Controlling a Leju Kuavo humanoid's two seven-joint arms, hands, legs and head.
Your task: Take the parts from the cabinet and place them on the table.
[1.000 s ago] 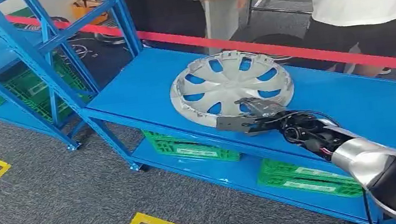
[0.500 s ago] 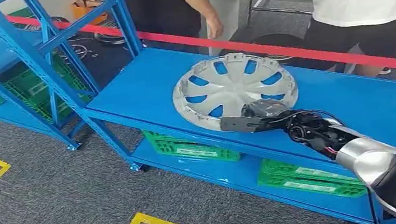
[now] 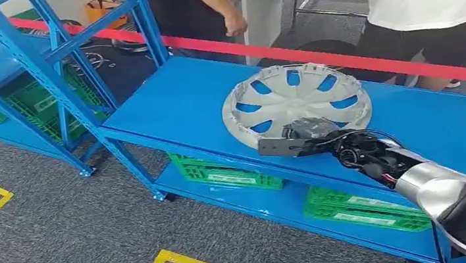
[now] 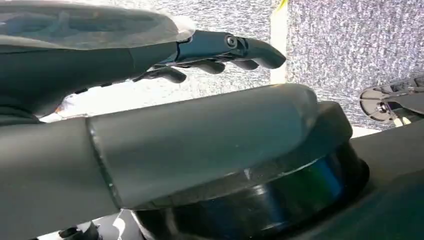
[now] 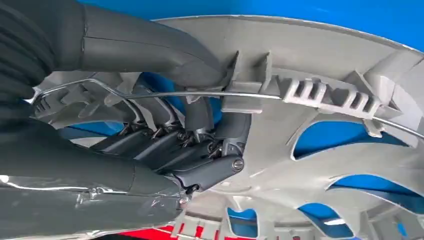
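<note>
Blue shelf (image 3: 174, 105) on grey carpet (image 3: 50, 238)

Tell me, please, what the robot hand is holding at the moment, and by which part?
The right robot hand holds nothing firmly; it is at the hubcap's near rim, with the thumb and the fingers on the same face.

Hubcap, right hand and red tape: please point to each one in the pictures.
hubcap (image 3: 305, 93), head view, on a silver spoke near the centre.
right hand (image 3: 294, 141), head view, on the hand's back at the hubcap's near rim.
red tape (image 3: 368, 61), head view, on the strip behind the shelf.
</note>
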